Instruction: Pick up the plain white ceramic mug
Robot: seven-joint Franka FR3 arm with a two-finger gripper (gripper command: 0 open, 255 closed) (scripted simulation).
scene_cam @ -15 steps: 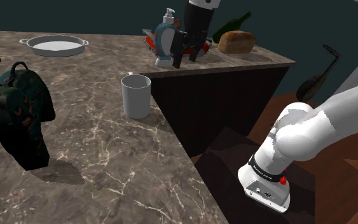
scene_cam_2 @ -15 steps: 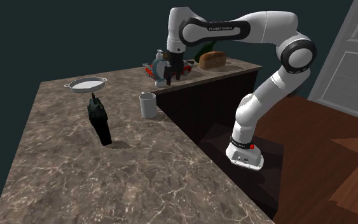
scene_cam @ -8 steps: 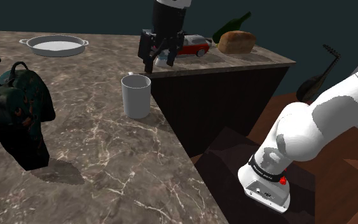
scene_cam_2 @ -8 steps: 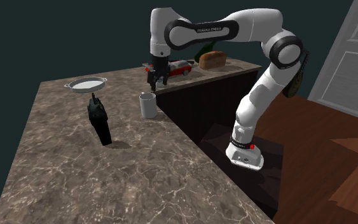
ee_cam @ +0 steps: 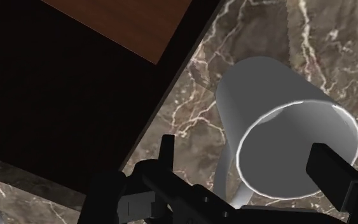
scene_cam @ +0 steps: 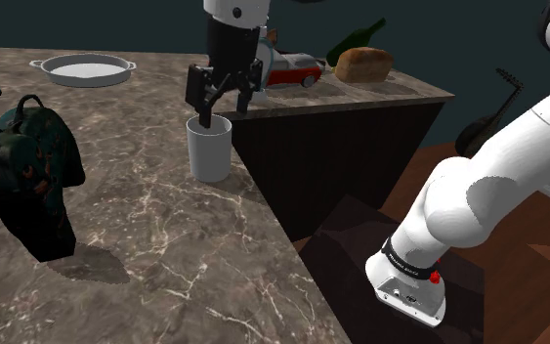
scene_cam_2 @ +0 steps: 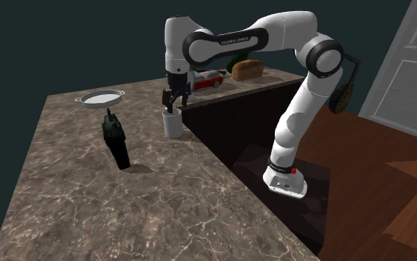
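Mug [scene_cam: 209,154] upright on marble counter [scene_cam: 155,244], spread claw [scene_cam: 223,111] over its rim

Dark lettering runs along the white arm's upper link [scene_cam_2: 232,38], upper middle of the second exterior view; it appears to read FRANKA EMIKA, barely legible. Small marks on the dark band at the arm's base [scene_cam: 409,257], lower right of the shoulder view, cannot be read.

Home kitchen: marble counter [scene_cam: 165,254] with pan [scene_cam: 82,82], loaf [scene_cam: 363,64], bottle [scene_cam: 356,39]; panelled door [scene_cam_2: 414,67], wooden floor [scene_cam_2: 377,185].
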